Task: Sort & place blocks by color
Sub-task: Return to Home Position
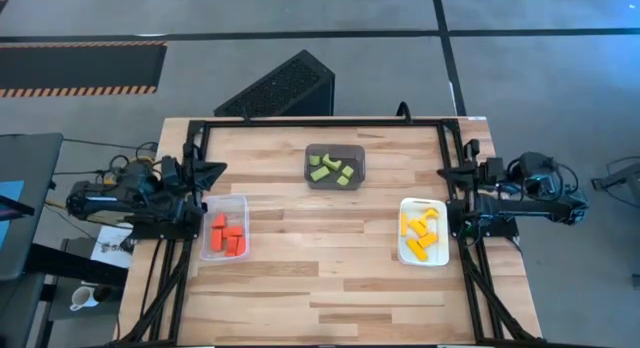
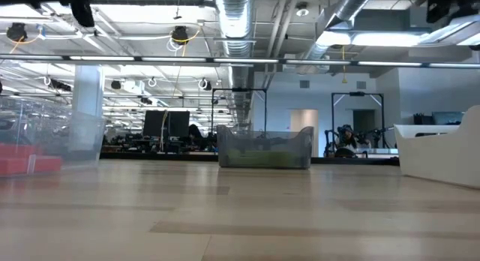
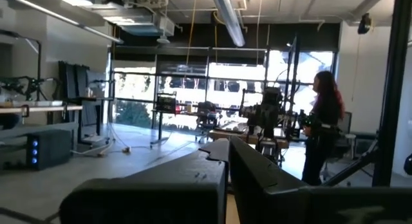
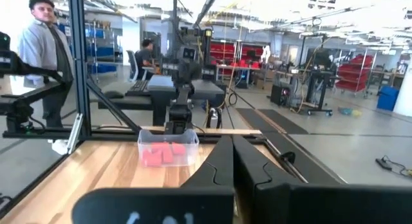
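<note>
The blocks lie sorted in three bins on the wooden table. Red blocks (image 1: pixel 228 235) are in a clear bin (image 1: pixel 224 204). Light green blocks (image 1: pixel 333 169) are in a dark grey bin (image 1: pixel 335 149). Yellow blocks (image 1: pixel 421 234) are in a white bin (image 1: pixel 424 260). My left gripper (image 3: pixel 228 143) is drawn back at the table's left edge (image 1: pixel 198 210), shut, holding nothing. At the right edge my right gripper (image 4: pixel 233 139) is also drawn back (image 1: pixel 458 216) and shut on nothing. Both point about level across the table, clear of the bins.
A black frame (image 1: pixel 325 122) runs round the table's far and side edges. A dark ribbed box (image 1: pixel 280 88) stands on the floor behind it. People stand in the room beyond: one (image 3: pixel 325 130) in the left wrist view, one (image 4: pixel 42 44) in the right.
</note>
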